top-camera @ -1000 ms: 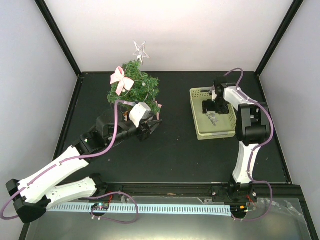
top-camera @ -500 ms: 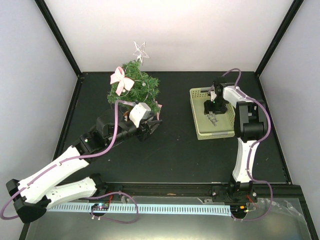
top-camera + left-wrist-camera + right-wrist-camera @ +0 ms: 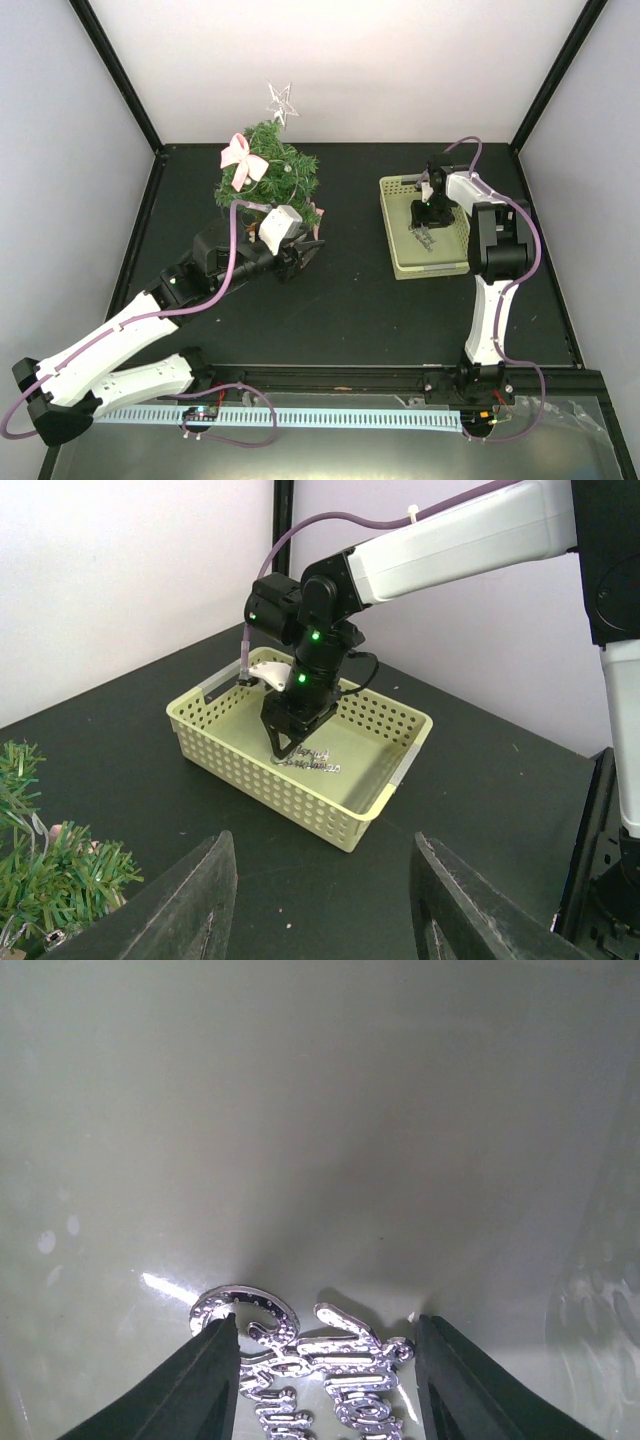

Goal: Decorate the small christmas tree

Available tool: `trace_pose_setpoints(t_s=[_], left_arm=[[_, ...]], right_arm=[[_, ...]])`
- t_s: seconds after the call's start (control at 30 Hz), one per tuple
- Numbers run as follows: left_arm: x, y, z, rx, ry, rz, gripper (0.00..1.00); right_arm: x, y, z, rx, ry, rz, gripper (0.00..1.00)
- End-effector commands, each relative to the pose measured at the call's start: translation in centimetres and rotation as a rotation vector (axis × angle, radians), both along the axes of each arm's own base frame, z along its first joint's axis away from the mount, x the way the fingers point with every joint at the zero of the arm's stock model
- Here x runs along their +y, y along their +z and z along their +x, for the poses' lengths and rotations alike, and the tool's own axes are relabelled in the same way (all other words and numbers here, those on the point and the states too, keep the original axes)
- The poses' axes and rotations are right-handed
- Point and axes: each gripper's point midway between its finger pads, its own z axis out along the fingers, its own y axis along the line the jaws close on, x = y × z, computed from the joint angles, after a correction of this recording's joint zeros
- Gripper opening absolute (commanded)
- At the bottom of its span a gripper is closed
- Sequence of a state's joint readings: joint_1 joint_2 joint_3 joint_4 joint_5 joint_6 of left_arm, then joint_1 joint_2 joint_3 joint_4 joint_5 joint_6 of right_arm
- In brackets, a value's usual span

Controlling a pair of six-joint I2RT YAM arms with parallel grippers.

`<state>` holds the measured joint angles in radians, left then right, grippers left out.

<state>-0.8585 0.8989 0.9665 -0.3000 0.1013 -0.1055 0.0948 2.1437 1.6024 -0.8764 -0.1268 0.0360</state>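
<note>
Right wrist view: right gripper (image 3: 325, 1360) jaws half-spread astride silver script ornament (image 3: 300, 1345) in basket (image 3: 280, 785); grip unconfirmed. Left gripper (image 3: 325, 910) spread, empty, beside small christmas tree (image 3: 270, 175), table (image 3: 350, 300) back-left

Bright, even light — right-wrist close-up perhaps slightly soft.

No legible writing is showing anywhere in the enclosure. A silver glitter script ornament (image 3: 335, 1352) is lying on the floor of the pale green lattice basket (image 3: 250, 770), its cursive lettering running out of frame and proving unreadable.
</note>
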Motion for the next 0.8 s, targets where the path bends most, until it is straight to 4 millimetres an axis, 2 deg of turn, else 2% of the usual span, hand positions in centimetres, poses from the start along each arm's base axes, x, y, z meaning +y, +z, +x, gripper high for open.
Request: trace_pose_setpoints(t_s=[0.0, 0.13, 0.3, 0.43, 0.6, 0.77], left_arm=[[0.0, 1.2, -0.2, -0.021, -0.014, -0.019, 0.49], [-0.1, 1.1, -0.2, -0.018, -0.017, -0.020, 0.49], [-0.6, 0.8, -0.4, -0.015, -0.043, -0.010, 0.49], [-0.8, 0.9, -0.3, -0.006, -0.049, 0.000, 0.48], [-0.8, 0.8, -0.3, -0.003, -0.049, -0.007, 0.48], [-1.0, 0.6, -0.4, 0.004, -0.058, -0.009, 0.48]], right_arm=[[-0.5, -1.3, -1.1, 0.049, -0.019, -0.024, 0.48], [-0.1, -0.8, -0.9, 0.032, -0.019, -0.001, 0.43], [1.1, 0.0, -0.6, 0.002, -0.010, 0.077, 0.31], [2.4, 0.8, -0.3, -0.014, -0.004, 0.191, 0.24], [3.9, 2.0, -0.7, -0.014, 0.026, 0.325, 0.22], [4.5, 1.9, -1.8, 0.026, 0.052, 0.360, 0.22]])
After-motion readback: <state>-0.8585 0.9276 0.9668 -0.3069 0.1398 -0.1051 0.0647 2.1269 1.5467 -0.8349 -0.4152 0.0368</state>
